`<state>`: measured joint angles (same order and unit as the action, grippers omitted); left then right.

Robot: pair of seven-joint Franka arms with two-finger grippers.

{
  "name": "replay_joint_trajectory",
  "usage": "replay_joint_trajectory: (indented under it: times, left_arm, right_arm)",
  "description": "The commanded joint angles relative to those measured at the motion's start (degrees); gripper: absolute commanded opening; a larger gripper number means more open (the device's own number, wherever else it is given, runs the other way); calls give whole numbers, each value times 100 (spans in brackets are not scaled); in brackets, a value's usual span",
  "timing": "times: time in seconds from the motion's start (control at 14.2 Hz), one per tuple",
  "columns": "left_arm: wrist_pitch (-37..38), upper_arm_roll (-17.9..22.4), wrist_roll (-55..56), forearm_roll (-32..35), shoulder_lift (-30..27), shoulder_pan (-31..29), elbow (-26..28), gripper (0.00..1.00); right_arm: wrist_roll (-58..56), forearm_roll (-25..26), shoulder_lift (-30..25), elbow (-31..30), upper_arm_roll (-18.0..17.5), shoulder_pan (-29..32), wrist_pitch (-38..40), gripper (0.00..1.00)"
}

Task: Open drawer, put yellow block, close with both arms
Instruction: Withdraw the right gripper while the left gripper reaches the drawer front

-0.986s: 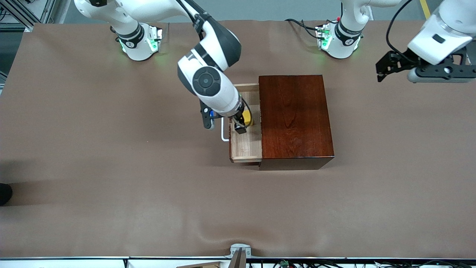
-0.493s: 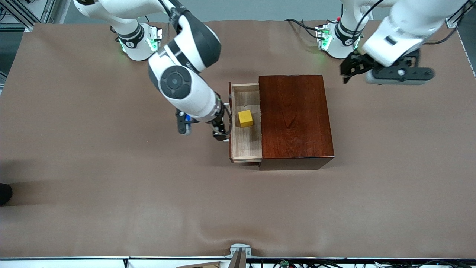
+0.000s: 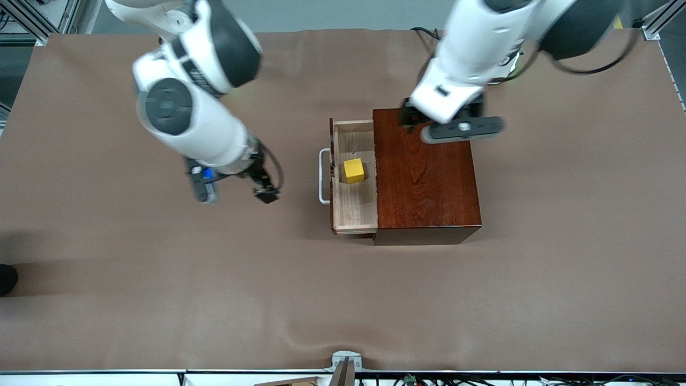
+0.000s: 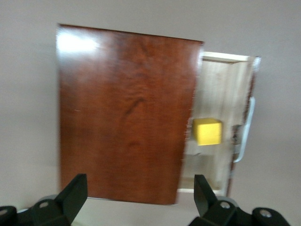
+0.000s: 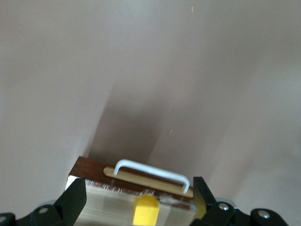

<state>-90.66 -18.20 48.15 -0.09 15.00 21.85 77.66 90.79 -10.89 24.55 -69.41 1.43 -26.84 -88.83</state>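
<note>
The dark reddish-brown box (image 3: pixel 426 171) stands mid-table with its pale wood drawer (image 3: pixel 353 206) pulled out toward the right arm's end. The yellow block (image 3: pixel 353 170) lies inside the drawer, free of both grippers. The white handle (image 3: pixel 323 176) is on the drawer's front. My right gripper (image 3: pixel 263 190) hangs open and empty over the bare table in front of the drawer; its wrist view shows the handle (image 5: pixel 153 171) and block (image 5: pixel 145 210). My left gripper (image 3: pixel 408 119) is open over the box's top edge nearest the bases. In the left wrist view the box (image 4: pixel 127 113) and block (image 4: pixel 207 131) lie below the gripper (image 4: pixel 138 195).
Brown table cover (image 3: pixel 161 279) spreads on all sides of the box. The arms' green-lit bases stand along the table's edge farthest from the front camera. A small metal fixture (image 3: pixel 345 362) sits at the edge nearest that camera.
The right gripper rose and drew back toward the right arm's end. The left arm swung in from its end to over the box.
</note>
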Motion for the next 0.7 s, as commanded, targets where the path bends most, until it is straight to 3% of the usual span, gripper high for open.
replay_joint_trajectory:
  times: [0.0,0.42,0.63]
  left_arm:
    - [-424,36,929,-27,547,345,-445,100]
    - [-1752,211,3311,70,1495,1302,-725,100]
    - [-2314,1174,4330,88,2014,2389,-1042,100]
  right_arm:
    - [-910,139,-344,-64,-99,354,391,100]
    - [-2571,192,-802,-64,-108,1171,1086,100]
    - [-3609,270,-1127,-72,-143,1515,1367,100]
